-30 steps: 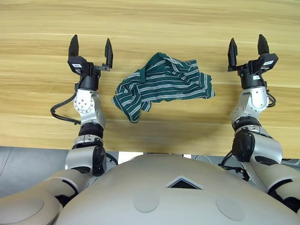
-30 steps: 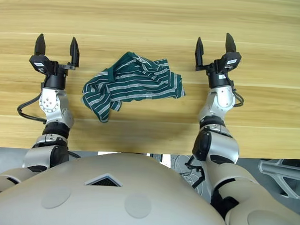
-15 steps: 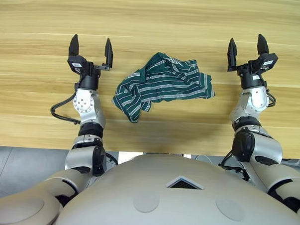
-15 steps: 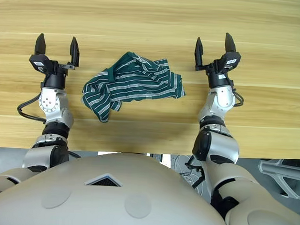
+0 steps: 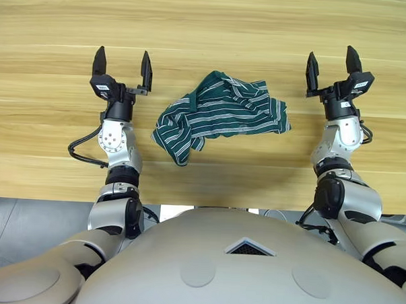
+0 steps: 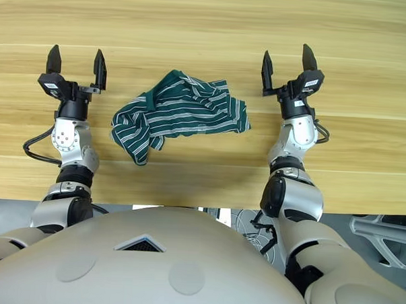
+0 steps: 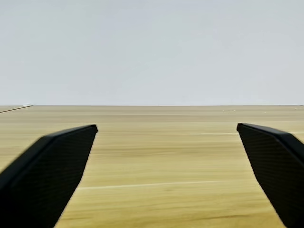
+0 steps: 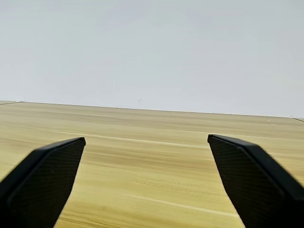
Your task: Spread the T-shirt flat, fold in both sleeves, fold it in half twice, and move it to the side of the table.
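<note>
The left gripper (image 5: pixel 123 55) stands over the wooden table (image 5: pixel 208 24) on the left, well apart from the cloth. Its jaws are wide open, with nothing between them. In the left wrist view its two dark fingers (image 7: pixel 47 180) frame bare tabletop, with a pale wall behind. A small white label (image 5: pixel 103 88) sits on the gripper's body just below the fingers; its print is too small to read.

The T-shirt (image 5: pixel 221 116) lies between the two grippers, touching neither. It is dark green with thin white stripes, and it is crumpled in a loose heap, not spread out. One bunched part reaches toward the robot at the heap's left end, and the collar area shows near the heap's far edge. No writing or logo can be made out on the fabric.

The right gripper (image 5: pixel 331 55) stands over the table on the right, just past the T-shirt's right edge but not touching it. Its jaws are also spread wide and empty. In the right wrist view its fingers (image 8: pixel 42 180) point across bare wood. White tags (image 5: pixel 359 83) show on its housing, also too small to read.
</note>
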Controlling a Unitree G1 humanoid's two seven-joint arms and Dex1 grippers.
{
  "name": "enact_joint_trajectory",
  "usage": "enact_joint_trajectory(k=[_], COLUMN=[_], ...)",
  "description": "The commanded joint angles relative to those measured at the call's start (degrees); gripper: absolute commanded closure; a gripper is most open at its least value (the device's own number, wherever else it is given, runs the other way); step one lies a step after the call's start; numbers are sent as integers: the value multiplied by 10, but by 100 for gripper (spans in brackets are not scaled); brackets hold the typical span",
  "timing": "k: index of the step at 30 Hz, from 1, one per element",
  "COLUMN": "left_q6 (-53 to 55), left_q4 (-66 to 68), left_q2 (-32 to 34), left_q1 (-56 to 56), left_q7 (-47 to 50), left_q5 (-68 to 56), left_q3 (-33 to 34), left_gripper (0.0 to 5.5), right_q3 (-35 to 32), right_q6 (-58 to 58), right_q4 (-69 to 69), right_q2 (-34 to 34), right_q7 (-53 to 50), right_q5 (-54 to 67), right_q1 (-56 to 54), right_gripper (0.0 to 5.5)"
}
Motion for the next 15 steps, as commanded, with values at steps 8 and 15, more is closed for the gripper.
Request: enact_joint_trajectory(k=[8, 15], left_q6=[12, 15], left_q4=[-9, -13], left_q2=[4, 4], left_q1=[4, 4], left_q7=[-8, -10], left_q5=[-2, -2], left_q3=[0, -1], left_gripper=[11, 11], right_q3=[6, 7], right_q6=[4, 4], right_q4=[-7, -11], right_q2=[0, -3], right_q7=[11, 21], right_q5=[-4, -3], right_q1=[-8, -6], right_gripper=[70, 70])
